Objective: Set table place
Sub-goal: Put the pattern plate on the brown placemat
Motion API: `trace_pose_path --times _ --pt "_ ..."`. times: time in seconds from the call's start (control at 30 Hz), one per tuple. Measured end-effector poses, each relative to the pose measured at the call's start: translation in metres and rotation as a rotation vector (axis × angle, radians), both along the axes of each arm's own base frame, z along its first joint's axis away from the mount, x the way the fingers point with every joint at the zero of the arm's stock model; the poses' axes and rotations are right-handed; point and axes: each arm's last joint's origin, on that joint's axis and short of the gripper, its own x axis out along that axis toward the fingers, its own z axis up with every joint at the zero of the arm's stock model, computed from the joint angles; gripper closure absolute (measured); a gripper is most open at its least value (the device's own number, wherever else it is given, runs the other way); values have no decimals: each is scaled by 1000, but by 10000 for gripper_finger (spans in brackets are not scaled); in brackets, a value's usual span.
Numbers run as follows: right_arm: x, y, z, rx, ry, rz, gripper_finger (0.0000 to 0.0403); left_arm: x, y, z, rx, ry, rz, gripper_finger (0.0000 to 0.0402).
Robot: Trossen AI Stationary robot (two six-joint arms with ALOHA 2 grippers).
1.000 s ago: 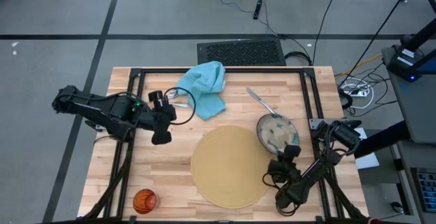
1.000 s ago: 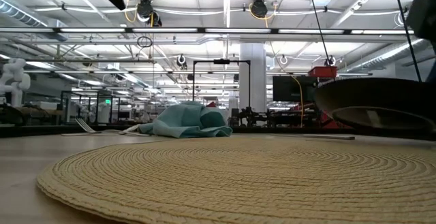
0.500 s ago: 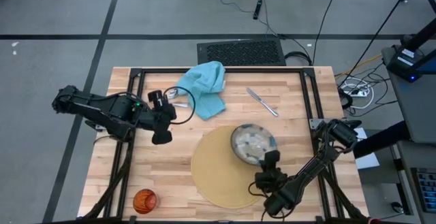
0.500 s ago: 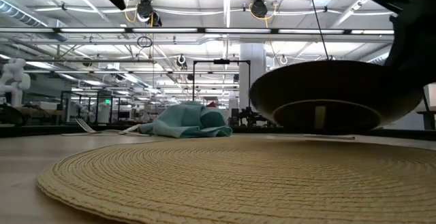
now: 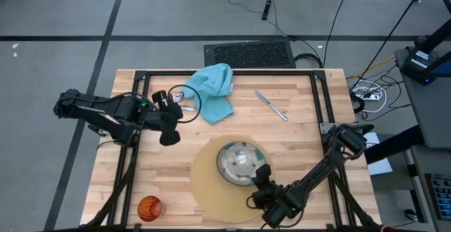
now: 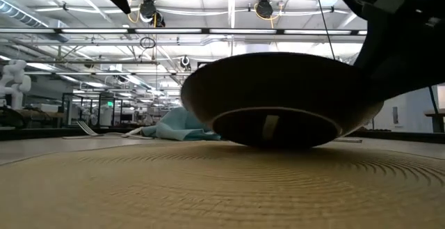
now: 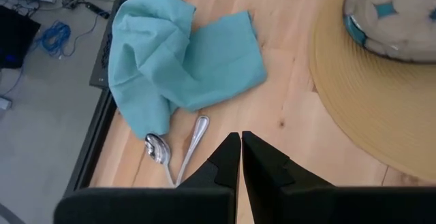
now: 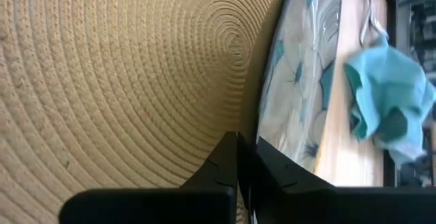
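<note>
The patterned glass bowl [image 5: 238, 161] is over the middle of the round tan mat [image 5: 211, 197], very low; in the low view [image 6: 278, 97] I cannot tell whether its foot touches. My right gripper [image 5: 259, 181] is shut on it at its near right side. My left gripper [image 5: 169, 135] is shut and empty, left of the mat. The teal napkin [image 5: 211, 91] lies crumpled at the far side. A spoon [image 7: 157, 149] and another utensil handle [image 7: 196, 134] lie beside it. One more silver utensil [image 5: 271, 106] lies far right. The orange cup [image 5: 149, 207] stands near left. My right gripper holds the bowl by its rim [image 8: 261, 125] on the near right side. One finger [image 8: 276, 159] is inside the bowl and one finger [image 8: 225, 152] outside, over the mat. The fingers come at a slant from the table's near right. The bowl is tilted, its near side raised.
Black frame rails [image 5: 320, 101] run along the table's sides. Bare wood lies between the mat and the napkin and right of the mat. Cables and a floor grille [image 5: 248, 52] lie beyond the far edge.
My right gripper has carried the bowl from the table's right side toward the left, over the mat to its middle, and down close to it. The bowl has stayed right side up. The mat has slid a little toward the near left.
</note>
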Motion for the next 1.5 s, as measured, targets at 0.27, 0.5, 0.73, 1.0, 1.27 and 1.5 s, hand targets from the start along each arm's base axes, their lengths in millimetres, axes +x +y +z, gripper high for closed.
trace_pose_path --times 0.27,0.5,0.73,1.0,1.27,1.5 --pt "5 4 -14 56 72 46 398 0 0 0 -6 -4 8 400" --pt "6 11 -16 221 114 49 312 0 0 0 -8 -8 12 400" --pt "4 19 -11 242 60 28 249 1 0 0 -11 -15 15 400" --pt "14 21 10 160 14 41 254 3 4 1 -18 -41 33 400" --pt "4 19 34 223 -55 -65 255 7 11 3 -4 -57 32 400" --pt "0 27 56 355 -159 -74 255 12 20 6 10 -93 36 400"
